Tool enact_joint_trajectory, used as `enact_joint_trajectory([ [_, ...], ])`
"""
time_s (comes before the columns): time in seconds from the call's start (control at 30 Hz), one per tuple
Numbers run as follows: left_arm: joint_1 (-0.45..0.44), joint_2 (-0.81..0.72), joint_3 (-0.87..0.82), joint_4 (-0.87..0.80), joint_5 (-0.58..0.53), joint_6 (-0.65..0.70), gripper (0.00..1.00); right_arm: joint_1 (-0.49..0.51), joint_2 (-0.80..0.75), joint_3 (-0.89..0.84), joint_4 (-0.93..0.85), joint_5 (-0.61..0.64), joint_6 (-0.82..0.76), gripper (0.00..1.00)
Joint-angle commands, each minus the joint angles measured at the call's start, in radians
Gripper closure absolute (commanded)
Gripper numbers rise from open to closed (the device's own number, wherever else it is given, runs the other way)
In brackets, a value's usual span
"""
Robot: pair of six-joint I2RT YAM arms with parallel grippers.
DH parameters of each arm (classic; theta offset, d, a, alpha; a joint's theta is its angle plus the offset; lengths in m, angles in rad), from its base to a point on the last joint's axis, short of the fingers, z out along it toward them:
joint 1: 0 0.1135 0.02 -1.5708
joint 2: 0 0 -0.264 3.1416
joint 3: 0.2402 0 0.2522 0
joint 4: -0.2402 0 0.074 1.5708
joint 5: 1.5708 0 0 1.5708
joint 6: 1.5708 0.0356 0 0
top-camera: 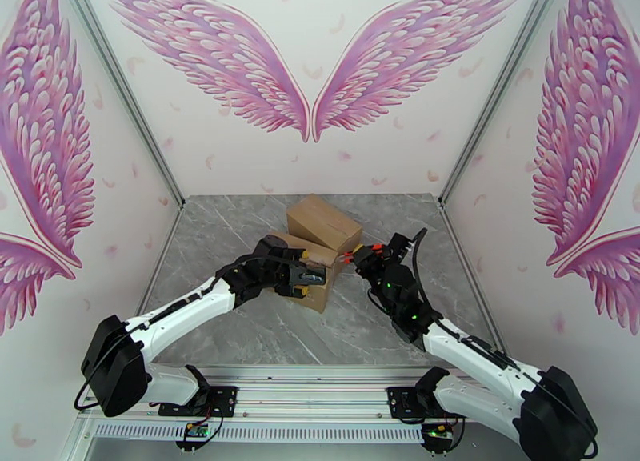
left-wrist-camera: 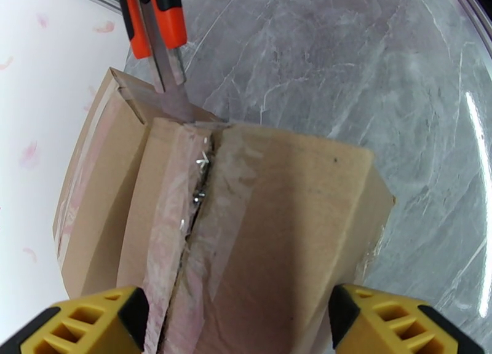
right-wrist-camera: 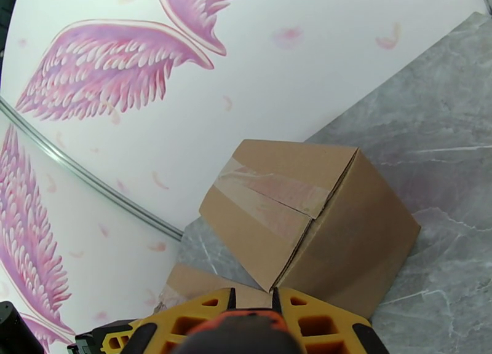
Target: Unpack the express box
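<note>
The express box (top-camera: 314,288), brown cardboard with a taped top seam (left-wrist-camera: 203,183), sits mid-table. My left gripper (top-camera: 307,277) straddles it, with its yellow fingers wide open over it. The clear tape along the seam is torn and ragged. My right gripper (top-camera: 362,254) is shut on an orange utility knife (top-camera: 350,257), whose handle sits between the yellow fingers (right-wrist-camera: 203,318). The knife's blade (left-wrist-camera: 169,78) touches the far end of the seam.
A second taped cardboard box (top-camera: 324,221) (right-wrist-camera: 307,220) lies tilted just behind the first one, leaning on it. White walls with pink wings close in the grey marble table (top-camera: 240,326) on three sides. Bare tabletop lies in front and to the right.
</note>
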Motion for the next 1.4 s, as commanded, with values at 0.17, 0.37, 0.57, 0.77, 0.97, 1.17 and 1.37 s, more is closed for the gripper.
enact_joint_trajectory([
  [0.17,0.000,-0.018,-0.021,0.029,0.006,-0.021,0.18,-0.011,0.014,-0.017,0.064,0.031,0.021,1.00],
  [0.37,-0.002,-0.022,-0.035,0.046,0.010,-0.033,0.18,-0.013,0.025,-0.031,0.082,0.052,0.049,1.00],
  [0.57,-0.004,-0.016,-0.040,0.068,0.010,-0.044,0.19,-0.014,0.058,-0.034,0.118,0.027,0.063,1.00],
  [0.77,-0.003,0.005,-0.039,0.115,-0.003,-0.068,0.19,-0.015,0.050,-0.038,0.105,-0.043,0.087,1.00],
  [0.97,0.005,0.034,-0.036,0.168,-0.019,-0.111,0.19,-0.022,0.013,-0.070,0.050,-0.131,0.179,1.00],
  [1.17,0.023,0.042,-0.038,0.201,-0.025,-0.165,0.19,-0.030,-0.015,-0.066,-0.068,-0.208,0.231,1.00],
  [1.37,0.042,0.032,-0.046,0.198,-0.007,-0.201,0.20,-0.051,-0.027,-0.081,-0.099,-0.245,0.281,1.00],
])
